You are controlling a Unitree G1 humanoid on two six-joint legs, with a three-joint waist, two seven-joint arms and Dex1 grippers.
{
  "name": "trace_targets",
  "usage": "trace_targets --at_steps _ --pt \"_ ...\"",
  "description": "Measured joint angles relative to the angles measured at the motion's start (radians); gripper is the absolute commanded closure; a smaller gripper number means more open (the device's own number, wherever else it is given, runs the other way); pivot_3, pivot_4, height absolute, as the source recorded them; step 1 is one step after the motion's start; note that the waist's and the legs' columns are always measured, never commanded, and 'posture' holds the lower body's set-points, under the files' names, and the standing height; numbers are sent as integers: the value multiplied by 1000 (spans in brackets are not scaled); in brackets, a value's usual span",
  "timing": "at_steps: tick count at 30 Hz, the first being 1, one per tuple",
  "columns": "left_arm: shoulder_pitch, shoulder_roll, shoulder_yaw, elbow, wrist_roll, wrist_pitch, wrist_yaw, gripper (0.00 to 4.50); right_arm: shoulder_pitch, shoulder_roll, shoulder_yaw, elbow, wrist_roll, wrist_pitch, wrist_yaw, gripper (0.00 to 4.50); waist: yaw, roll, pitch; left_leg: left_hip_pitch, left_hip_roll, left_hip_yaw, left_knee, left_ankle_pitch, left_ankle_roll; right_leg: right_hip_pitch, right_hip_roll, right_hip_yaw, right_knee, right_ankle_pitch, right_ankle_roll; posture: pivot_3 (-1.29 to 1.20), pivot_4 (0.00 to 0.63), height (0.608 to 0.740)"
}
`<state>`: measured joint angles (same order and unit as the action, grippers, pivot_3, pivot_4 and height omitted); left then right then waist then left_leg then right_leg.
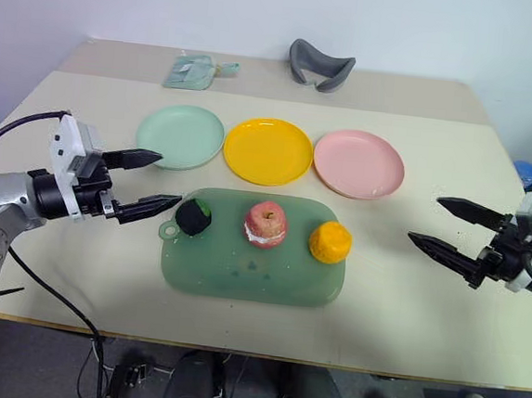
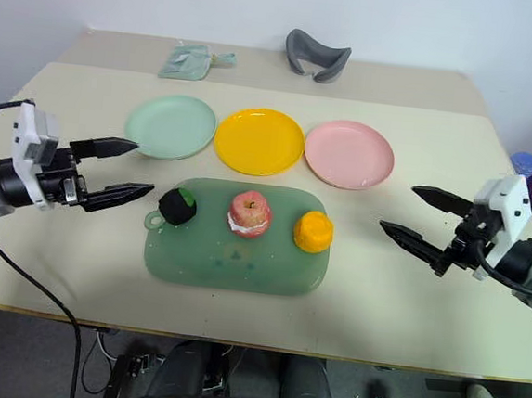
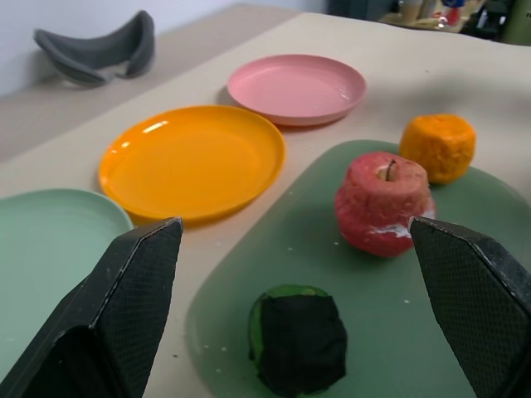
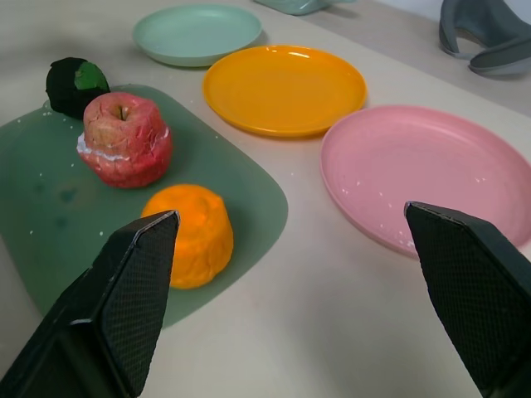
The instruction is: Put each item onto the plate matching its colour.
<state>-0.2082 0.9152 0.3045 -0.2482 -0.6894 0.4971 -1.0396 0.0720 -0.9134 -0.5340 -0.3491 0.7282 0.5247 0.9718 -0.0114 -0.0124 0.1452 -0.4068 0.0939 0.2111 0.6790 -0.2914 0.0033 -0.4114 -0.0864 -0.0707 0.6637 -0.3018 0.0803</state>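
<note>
Three foods lie in a row on a translucent green board (image 1: 250,272): a dark green-black lump (image 1: 193,217) at its left, a red-pink apple (image 1: 266,224) in the middle, an orange fruit (image 1: 330,242) at its right. Behind the board stand a mint green plate (image 1: 180,136), a yellow plate (image 1: 267,151) and a pink plate (image 1: 359,163), all bare. My left gripper (image 1: 160,181) hovers open just left of the dark lump, touching nothing. Off to the right of the board, my right gripper (image 1: 432,223) is open too, with nothing between its fingers.
A grey curved object (image 1: 320,66) and a pale green flat item (image 1: 195,72) lie at the back of the table. The table's front edge (image 1: 261,357) runs close below the board.
</note>
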Motion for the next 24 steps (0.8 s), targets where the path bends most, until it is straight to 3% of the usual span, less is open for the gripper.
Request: trace_targets --at_steps 18,24 --pt "-28 -95 -17 -1 37 -41 38 0 -6 42 66 1 -59 -73 12 69 2 0 0 0 0 0 1 0 0 0 0 0 0 0 0 0 150 740" --pt "-86 -102 -74 4 77 -9 93 0 -186 78 201 19 -58 -99 41 69 -3 0 0 0 0 0 1 0 0 0 1 0 0 0 0 0 150 740"
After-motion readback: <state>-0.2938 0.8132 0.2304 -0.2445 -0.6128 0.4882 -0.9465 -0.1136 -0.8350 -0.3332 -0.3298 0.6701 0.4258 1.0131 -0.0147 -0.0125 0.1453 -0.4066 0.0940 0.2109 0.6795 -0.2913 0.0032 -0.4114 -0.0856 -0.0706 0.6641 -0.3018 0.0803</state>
